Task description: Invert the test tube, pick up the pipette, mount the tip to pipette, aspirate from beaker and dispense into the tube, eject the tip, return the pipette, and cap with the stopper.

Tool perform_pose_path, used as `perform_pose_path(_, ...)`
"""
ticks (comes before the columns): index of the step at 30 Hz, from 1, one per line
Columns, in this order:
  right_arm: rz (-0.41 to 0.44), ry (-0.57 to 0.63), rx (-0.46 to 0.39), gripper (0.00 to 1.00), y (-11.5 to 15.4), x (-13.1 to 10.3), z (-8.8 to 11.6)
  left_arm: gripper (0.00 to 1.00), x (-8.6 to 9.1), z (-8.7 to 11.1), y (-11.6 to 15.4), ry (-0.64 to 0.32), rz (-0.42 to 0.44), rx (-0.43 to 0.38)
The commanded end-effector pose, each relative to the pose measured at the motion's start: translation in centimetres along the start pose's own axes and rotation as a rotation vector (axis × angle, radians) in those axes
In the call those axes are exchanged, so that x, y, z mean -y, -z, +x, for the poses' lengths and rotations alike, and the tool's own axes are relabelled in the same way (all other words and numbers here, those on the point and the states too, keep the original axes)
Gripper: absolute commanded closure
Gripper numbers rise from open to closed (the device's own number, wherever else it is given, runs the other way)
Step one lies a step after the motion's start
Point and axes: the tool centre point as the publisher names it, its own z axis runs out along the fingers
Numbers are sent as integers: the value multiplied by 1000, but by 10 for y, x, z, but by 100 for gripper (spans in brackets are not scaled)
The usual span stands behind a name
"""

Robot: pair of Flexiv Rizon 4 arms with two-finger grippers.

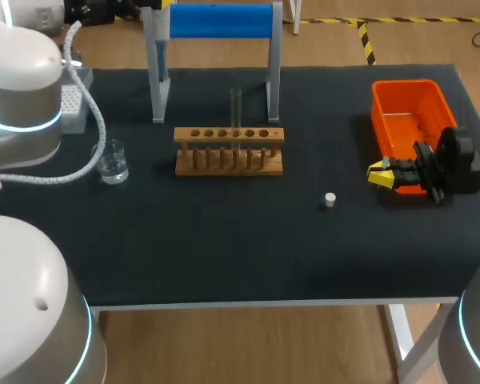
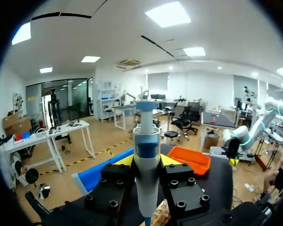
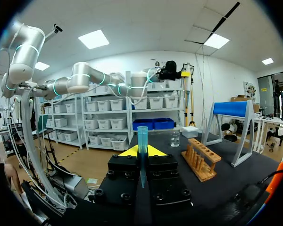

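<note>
While the left gripper (image 2: 146, 162) clamps the pipette (image 2: 146, 141) upright above the table (image 1: 224, 248) at its far left, the right gripper (image 1: 382, 175) pinches a blue tip (image 3: 142, 136), wide end up, beside the orange bin (image 1: 408, 90) at right, seemingly presenting it for mounting.

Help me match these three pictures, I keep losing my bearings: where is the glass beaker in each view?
Head view: the beaker stands left of the wooden rack.
Left wrist view: not in it; the pipette fills the middle.
Right wrist view: the beaker is just past the wooden rack's far end.
Shared landmark: the blue-topped stand, in all three.
</note>
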Motion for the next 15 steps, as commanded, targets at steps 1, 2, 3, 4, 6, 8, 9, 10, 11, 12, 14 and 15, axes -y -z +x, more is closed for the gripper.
perform_pose_path(1,0,1,1,100,1,0,1,100,3,18,19,-26,53,-94)
perform_pose_path(2,0,1,1,100,1,0,1,100,6,24,20,-34,61,-109)
perform_pose_path(3,0,1,1,100,1,0,1,100,8,30,20,-45,66,-129)
perform_pose_path(4,0,1,1,100,1,0,1,100,10,37,21,-62,75,-144)
perform_pose_path(6,0,1,1,100,1,0,1,100,14,47,22,-73,89,-166)
perform_pose_path(8,0,1,1,100,1,0,1,100,18,58,23,-97,106,-196)
perform_pose_path(9,0,1,1,100,1,0,1,100,21,63,23,-101,114,-201)
perform_pose_path(10,0,1,1,100,1,0,1,100,23,68,23,-104,125,-216)
perform_pose_path(11,0,1,1,100,1,0,1,100,26,73,24,-107,136,-231)
perform_pose_path(12,0,1,1,100,1,0,1,100,28,78,24,-109,135,-243)
perform_pose_path(14,0,1,1,100,1,0,1,100,31,87,22,-110,127,-265)
perform_pose_path(15,0,1,1,100,1,0,1,100,32,91,22,-111,121,-272)
